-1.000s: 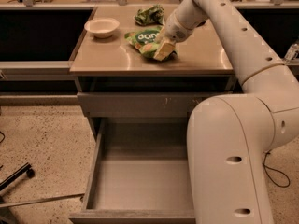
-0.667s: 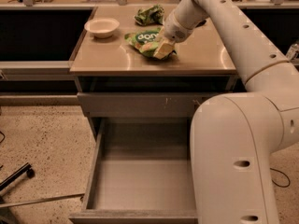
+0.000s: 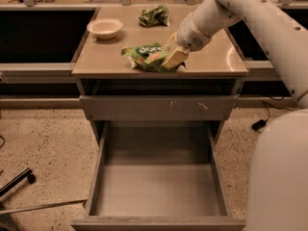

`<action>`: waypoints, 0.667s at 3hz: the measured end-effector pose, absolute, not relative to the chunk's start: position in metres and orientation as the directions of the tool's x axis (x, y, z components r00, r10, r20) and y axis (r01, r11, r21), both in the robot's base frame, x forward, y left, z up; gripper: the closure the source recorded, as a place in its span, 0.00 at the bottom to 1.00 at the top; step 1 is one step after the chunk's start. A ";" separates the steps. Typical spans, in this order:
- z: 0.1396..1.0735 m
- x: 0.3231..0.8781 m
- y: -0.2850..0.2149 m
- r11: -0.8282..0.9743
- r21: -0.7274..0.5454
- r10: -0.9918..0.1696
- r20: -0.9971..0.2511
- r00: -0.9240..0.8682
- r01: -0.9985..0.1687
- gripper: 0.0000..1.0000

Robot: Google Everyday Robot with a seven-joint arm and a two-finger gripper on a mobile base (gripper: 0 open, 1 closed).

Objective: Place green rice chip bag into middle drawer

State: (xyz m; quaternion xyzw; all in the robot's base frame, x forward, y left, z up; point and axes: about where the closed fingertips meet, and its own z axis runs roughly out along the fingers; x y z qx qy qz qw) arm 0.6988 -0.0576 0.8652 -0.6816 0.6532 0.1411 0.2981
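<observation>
— Where is the green rice chip bag (image 3: 143, 57) seen?
— It is found at the front edge of the table top (image 3: 106, 57). Its right end is pinched tight by the gripper (image 3: 174, 57).
— And the middle drawer (image 3: 156, 186)?
— It is seen wide open, low down under the bag.

The crinkled bright-green rice chip bag (image 3: 147, 57) looks like thin, glossy plastic film, creased all over. At its right end sits the pale yellowish end effector (image 3: 174, 57), possibly matt rubbery plastic, on a smooth white hard-shelled arm (image 3: 211, 16). The beige counter (image 3: 106, 57) is smooth with a soft sheen. The wide grey middle drawer (image 3: 156, 177) is matt board. The grey drawer front (image 3: 130, 108) above it bears small pale scratches.
</observation>
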 end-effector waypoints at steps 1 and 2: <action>0.872 0.653 -0.063 0.014 -0.213 -0.767 -0.629 0.126 -0.977 1.00; 0.881 0.610 -0.076 0.014 -0.218 -0.742 -0.656 0.136 -0.976 1.00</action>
